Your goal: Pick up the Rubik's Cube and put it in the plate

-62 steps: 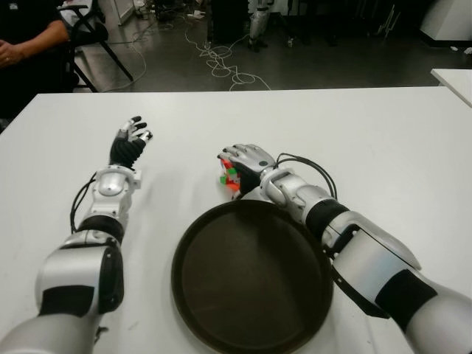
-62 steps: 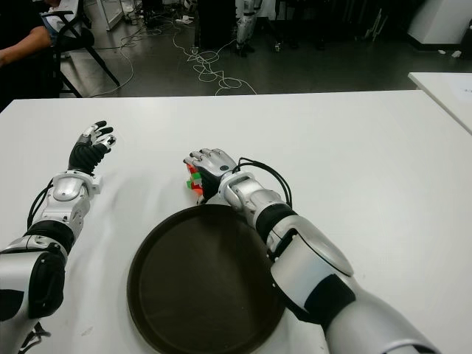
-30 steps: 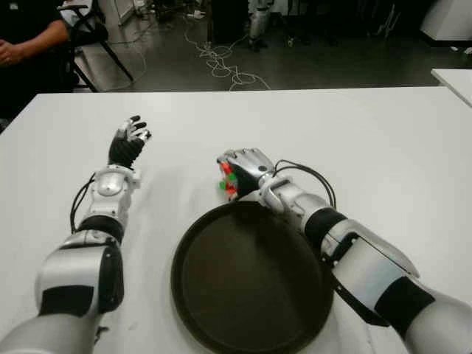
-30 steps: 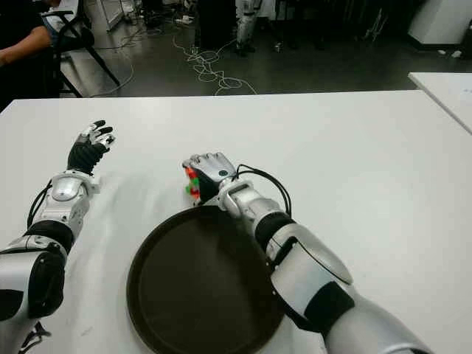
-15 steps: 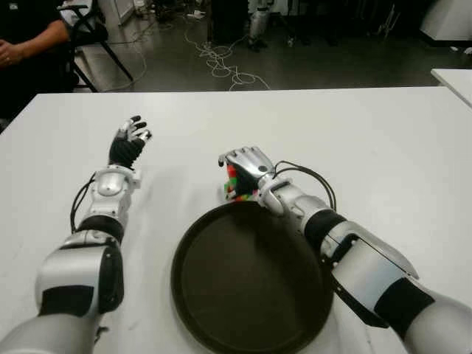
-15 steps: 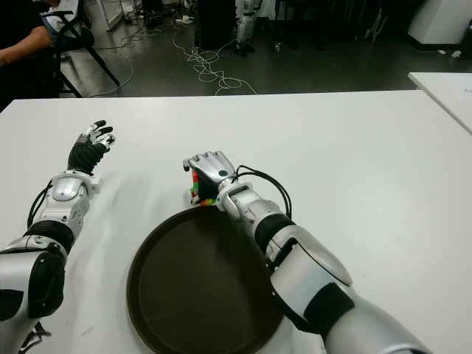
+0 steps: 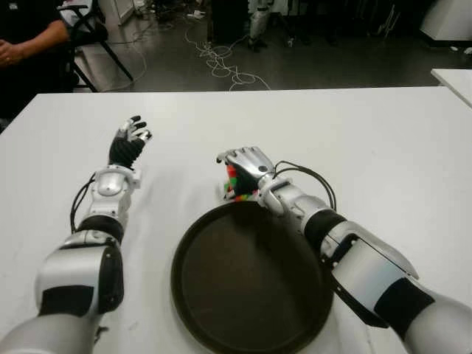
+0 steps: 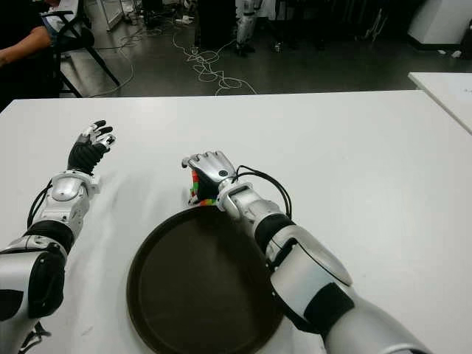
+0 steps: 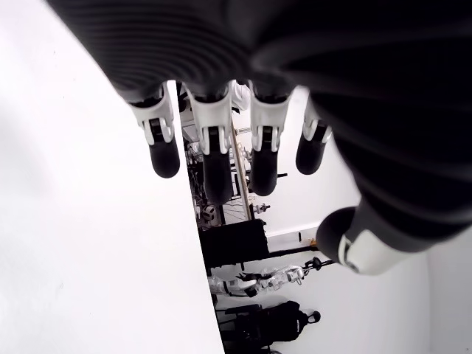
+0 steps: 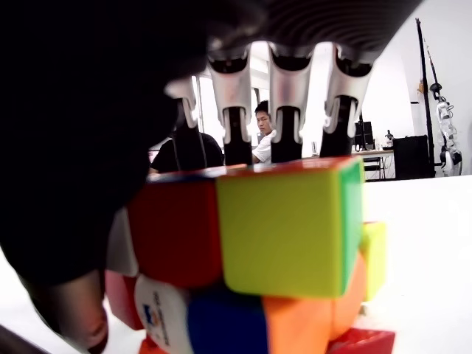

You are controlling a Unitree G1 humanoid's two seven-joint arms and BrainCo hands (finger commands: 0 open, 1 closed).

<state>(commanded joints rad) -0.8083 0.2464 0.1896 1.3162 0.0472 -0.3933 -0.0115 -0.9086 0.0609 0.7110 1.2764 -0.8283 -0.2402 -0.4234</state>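
Note:
The Rubik's Cube (image 7: 234, 184) sits under my right hand (image 7: 247, 162), just beyond the far rim of the dark round plate (image 7: 251, 287). In the right wrist view the cube (image 10: 280, 228) fills the palm, with the fingers (image 10: 284, 110) curled over its far side and the thumb against one flank. I cannot tell whether the cube touches the table. My left hand (image 7: 129, 140) shows at the left of the white table (image 7: 369, 140), fingers spread, holding nothing.
The plate lies close to the table's near edge, in front of me. A seated person (image 7: 22, 44) and a chair (image 7: 88, 29) are beyond the table's far left corner. Cables (image 7: 221, 66) lie on the floor behind.
Over the last two seconds my right hand has shifted the cube slightly toward the plate's far rim and turned it. The left hand has barely moved.

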